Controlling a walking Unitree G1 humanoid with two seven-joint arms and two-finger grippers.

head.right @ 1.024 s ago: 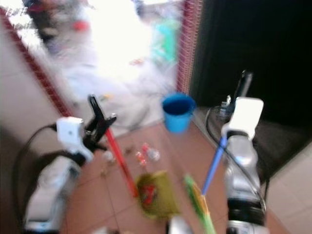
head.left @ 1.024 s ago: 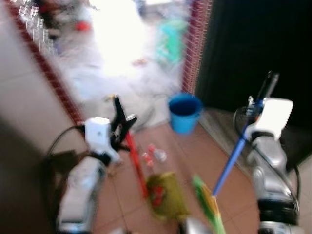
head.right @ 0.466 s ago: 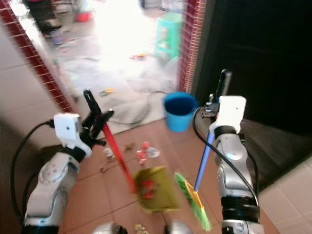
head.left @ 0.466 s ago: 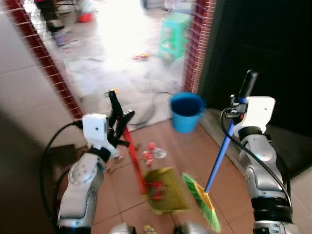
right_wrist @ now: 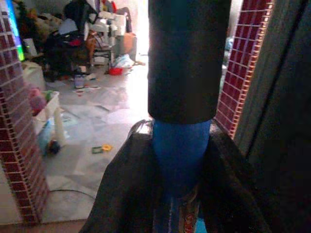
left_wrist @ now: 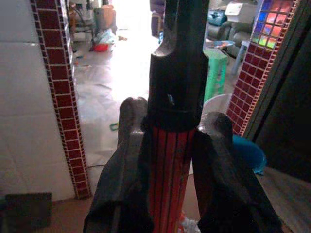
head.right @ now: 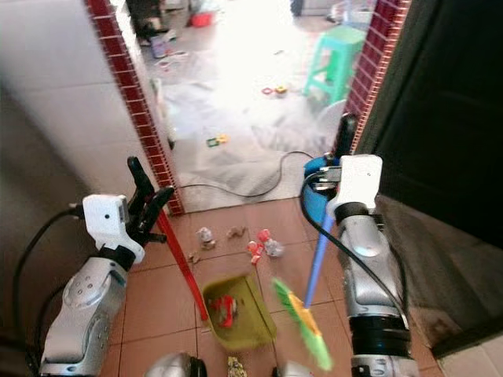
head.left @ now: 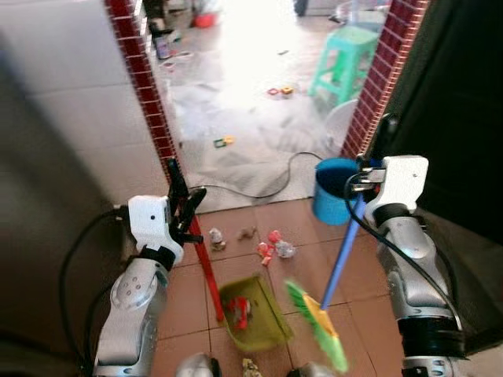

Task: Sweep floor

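My left gripper [head.left: 182,206] is shut on the red handle [head.left: 206,271] of an olive-green dustpan [head.left: 263,330] that rests on the terracotta floor tiles with a red scrap inside. My right gripper [head.left: 368,171] is shut on the blue handle [head.left: 339,263] of a broom. Its green and yellow bristle head [head.left: 317,326] hangs just right of the dustpan. Small bits of litter [head.left: 271,245] lie on the tiles beyond the pan. In the left wrist view both fingers [left_wrist: 129,160] clamp the red handle [left_wrist: 170,170]. The right wrist view has the blue handle [right_wrist: 181,150] between the fingers.
A blue bucket [head.left: 330,192] stands by the right brick doorpost [head.left: 385,71]. The left brick doorpost [head.left: 149,102] and a tiled wall are close on my left. A black cable [head.left: 259,192] crosses the threshold. Beyond the doorway are a green stool [head.left: 346,63] and scattered toys.
The camera has swung and the blur has cleared, so the doorway and bucket sit further right. Both grippers keep their hold. The broom head remains close beside the dustpan.
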